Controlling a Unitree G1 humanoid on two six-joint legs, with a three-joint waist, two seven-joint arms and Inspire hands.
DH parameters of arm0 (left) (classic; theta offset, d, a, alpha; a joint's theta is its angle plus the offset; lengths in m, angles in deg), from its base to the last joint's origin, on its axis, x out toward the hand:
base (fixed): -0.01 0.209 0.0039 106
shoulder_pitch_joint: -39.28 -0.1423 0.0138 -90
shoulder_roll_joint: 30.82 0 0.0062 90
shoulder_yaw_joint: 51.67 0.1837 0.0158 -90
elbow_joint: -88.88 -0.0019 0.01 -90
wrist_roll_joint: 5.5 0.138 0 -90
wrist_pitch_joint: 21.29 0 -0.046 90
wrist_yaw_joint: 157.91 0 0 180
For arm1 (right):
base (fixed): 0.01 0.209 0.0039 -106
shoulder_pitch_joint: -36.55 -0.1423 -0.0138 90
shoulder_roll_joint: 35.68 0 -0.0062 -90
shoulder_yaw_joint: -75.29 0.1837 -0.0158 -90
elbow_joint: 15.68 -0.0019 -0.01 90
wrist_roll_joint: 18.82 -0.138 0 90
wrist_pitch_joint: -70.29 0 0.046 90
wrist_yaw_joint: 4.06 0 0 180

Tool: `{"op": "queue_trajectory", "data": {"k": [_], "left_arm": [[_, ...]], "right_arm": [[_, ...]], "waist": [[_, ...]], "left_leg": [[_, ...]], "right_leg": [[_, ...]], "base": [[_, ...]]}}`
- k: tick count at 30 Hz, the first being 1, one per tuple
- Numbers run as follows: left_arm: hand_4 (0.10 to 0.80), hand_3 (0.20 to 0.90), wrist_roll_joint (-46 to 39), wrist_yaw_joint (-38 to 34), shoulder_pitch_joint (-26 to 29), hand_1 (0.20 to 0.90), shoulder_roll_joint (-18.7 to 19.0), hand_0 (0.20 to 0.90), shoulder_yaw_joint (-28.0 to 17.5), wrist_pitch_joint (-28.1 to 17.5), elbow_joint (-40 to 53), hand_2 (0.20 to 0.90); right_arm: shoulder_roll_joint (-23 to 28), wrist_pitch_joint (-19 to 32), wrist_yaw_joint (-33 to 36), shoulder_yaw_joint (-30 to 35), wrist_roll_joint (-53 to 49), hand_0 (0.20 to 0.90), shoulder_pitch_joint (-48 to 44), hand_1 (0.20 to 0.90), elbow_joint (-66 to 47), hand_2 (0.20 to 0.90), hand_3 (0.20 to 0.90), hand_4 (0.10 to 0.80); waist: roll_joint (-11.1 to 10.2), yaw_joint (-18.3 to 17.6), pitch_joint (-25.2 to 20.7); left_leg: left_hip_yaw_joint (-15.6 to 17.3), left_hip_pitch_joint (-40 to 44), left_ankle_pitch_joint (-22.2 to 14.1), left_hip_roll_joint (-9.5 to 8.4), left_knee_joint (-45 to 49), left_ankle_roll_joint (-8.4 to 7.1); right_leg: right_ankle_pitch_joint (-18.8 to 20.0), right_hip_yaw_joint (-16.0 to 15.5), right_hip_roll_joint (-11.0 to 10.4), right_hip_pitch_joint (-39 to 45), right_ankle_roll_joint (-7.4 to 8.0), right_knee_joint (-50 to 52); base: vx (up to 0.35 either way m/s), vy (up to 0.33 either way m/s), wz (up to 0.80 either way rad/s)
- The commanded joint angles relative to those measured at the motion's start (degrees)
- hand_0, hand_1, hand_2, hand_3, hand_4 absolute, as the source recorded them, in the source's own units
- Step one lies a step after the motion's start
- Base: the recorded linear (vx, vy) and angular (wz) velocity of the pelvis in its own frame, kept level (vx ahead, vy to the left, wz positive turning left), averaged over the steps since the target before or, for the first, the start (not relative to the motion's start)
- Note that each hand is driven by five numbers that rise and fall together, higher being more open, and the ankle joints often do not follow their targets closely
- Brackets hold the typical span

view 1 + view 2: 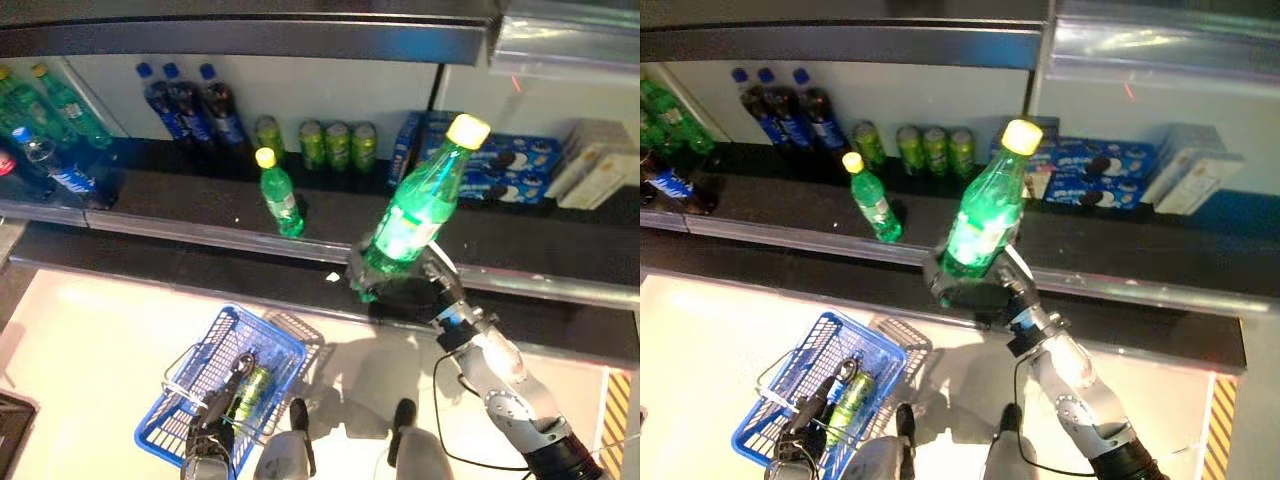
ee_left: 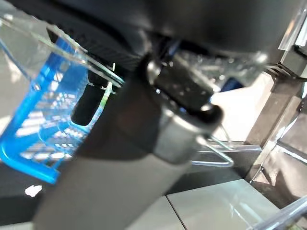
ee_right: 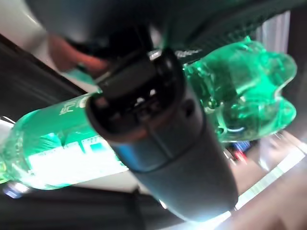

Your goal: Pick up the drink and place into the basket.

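My right hand (image 1: 412,284) is shut on the lower part of a green drink bottle (image 1: 420,203) with a yellow cap, held up tilted in front of the shelf. The right wrist view shows the thumb (image 3: 158,124) curled across the bottle (image 3: 240,91). A blue wire basket (image 1: 225,385) hangs at the lower left, its metal handle held by my left hand (image 1: 215,435). A green can (image 1: 250,390) lies inside the basket. In the left wrist view the basket (image 2: 45,110) shows past the hand (image 2: 182,86).
On the dark shelf (image 1: 200,195) stand another green bottle (image 1: 279,195), several green cans (image 1: 335,143), dark cola bottles (image 1: 190,105) and green bottles (image 1: 50,110) at the left. Blue biscuit boxes (image 1: 510,165) and white boxes (image 1: 600,165) lie at the right.
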Motion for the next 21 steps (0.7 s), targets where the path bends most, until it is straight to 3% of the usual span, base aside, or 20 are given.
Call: {"op": "queue_trajectory", "data": {"k": [1,11,15,21], "left_arm": [[0.100,0.200,2.2,10.2,-1.8,0.300,4.3,0.300,0.7,-7.3,12.8,0.300],[0.100,0.200,3.6,11.8,-4.8,0.300,6.9,0.300,5.4,-2.8,26.9,0.300],[0.100,0.200,4.6,12.9,-5.1,0.300,9.1,0.300,8.1,-1.3,34.6,0.300],[0.100,0.200,11.5,12.1,-4.0,0.300,13.2,0.300,9.4,-3.5,44.2,0.300]], "right_arm": [[-3.1,6.9,-4.7,0.1,-3.7,0.300,-4.2,0.300,-10.9,0.300,0.200,0.100],[-4.7,8.0,-2.2,-6.0,-0.4,0.300,-6.4,0.300,-9.7,0.300,0.200,0.100],[-5.8,9.5,4.0,-9.7,3.3,0.300,-9.9,0.300,-6.8,0.300,0.200,0.100],[-5.8,11.0,12.6,-12.1,7.0,0.300,-14.3,0.300,-1.7,0.300,0.200,0.100]], "waist": [[-1.6,0.9,-8.3],[-1.2,5.6,-8.3],[-1.1,9.1,-8.1],[-1.3,12.7,-7.8]], "left_leg": [[1.2,1.1,-1.6,0.52,2.3,-1.60],[-2.9,0.6,-1.0,-0.29,0.5,-1.11],[-6.3,-0.5,-0.7,-1.38,0.3,-0.85],[-10.4,-1.6,-0.5,-2.86,0.3,-0.45]], "right_leg": [[-2.6,0.9,0.4,5.1,-0.69,-2.8],[-2.2,-2.2,0.5,6.6,-0.38,-3.8],[-2.1,-4.6,0.3,7.4,-0.31,-4.0],[-2.0,-7.5,0.1,8.2,-0.26,-4.2]], "base": [[-0.015,-0.016,0.31],[-0.024,-0.015,0.22],[-0.017,-0.025,0.38],[0.004,-0.014,0.48]]}}
